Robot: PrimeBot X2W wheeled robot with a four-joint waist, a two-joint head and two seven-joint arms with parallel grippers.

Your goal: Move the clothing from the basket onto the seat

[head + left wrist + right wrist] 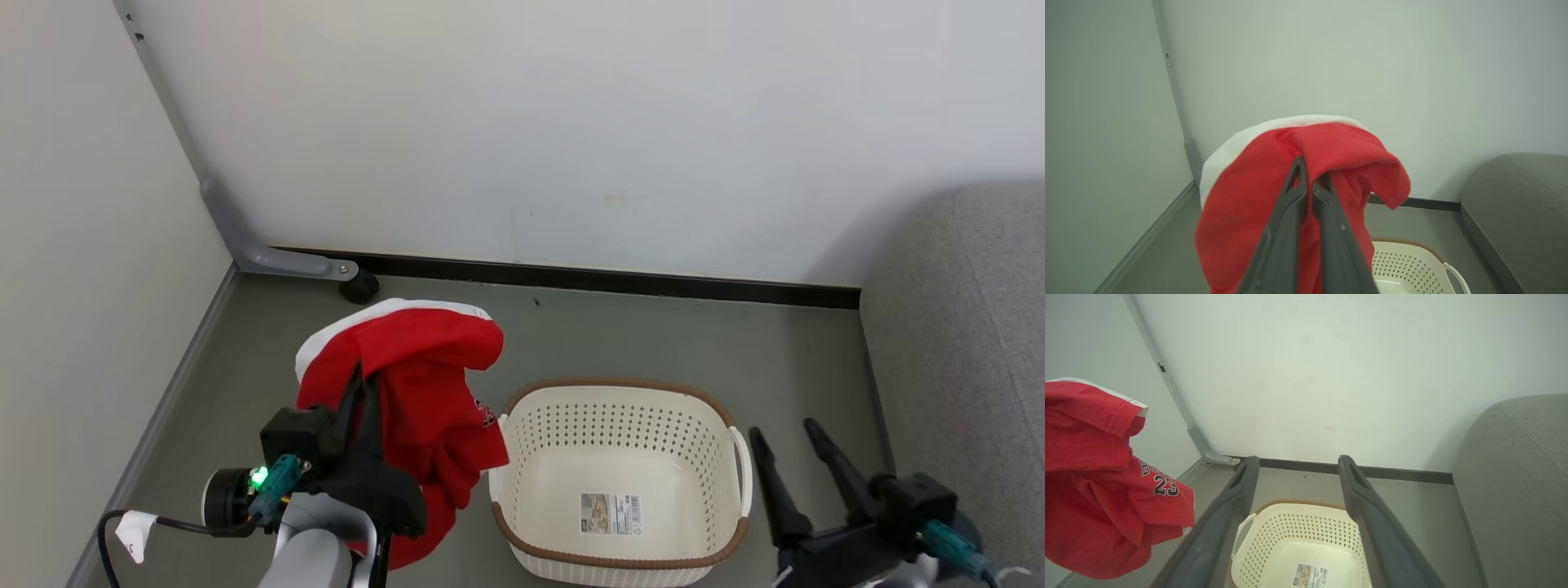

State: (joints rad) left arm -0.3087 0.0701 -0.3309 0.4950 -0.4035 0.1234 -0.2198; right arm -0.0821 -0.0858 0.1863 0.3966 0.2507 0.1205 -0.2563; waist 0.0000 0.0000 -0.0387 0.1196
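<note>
Grey floor (653,335); left jaws clamp clothing (424,384), lettering (1159,479) half hidden, probably by fold; right jaws wide.

clothing (416,384) red, white trim | basket (620,408) cream, brown rim | seat (963,343) grey

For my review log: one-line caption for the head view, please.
Left gripper holds the red clothing up beside the empty basket; right gripper open near the seat.
</note>
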